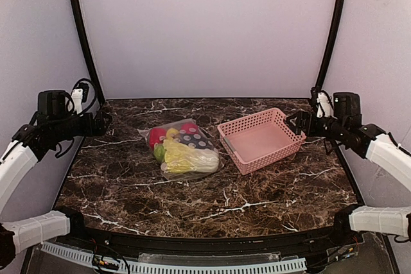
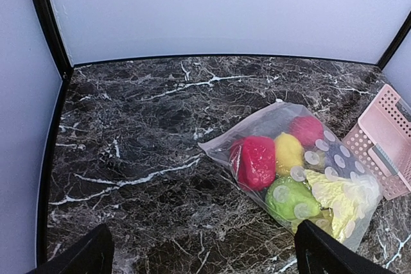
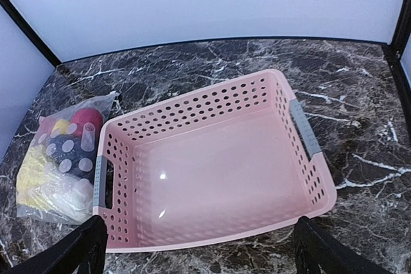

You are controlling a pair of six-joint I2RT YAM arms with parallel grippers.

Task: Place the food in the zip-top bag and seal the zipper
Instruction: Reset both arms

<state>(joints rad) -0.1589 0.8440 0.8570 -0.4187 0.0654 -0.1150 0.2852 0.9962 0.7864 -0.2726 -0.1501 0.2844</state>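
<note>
The clear dotted zip-top bag (image 1: 185, 148) lies flat on the marble table, left of centre. The food is inside it: red pepper (image 2: 257, 162), yellow piece (image 2: 288, 152), red round piece (image 2: 307, 129), green piece (image 2: 290, 198) and leafy cabbage (image 2: 340, 202). The zipper is too faint for me to make out whether it is pressed shut. My left gripper (image 1: 103, 122) hovers open at the table's left edge, well clear of the bag (image 2: 302, 117). My right gripper (image 1: 293, 122) hangs open over the right end of the basket, holding nothing.
A pink lattice basket (image 1: 239, 152) with nothing in it stands right of the bag, almost touching it; in the right wrist view its rim (image 3: 192, 97) fills the middle and the bag (image 3: 61, 158) lies to its left. Black frame posts and white walls enclose the table.
</note>
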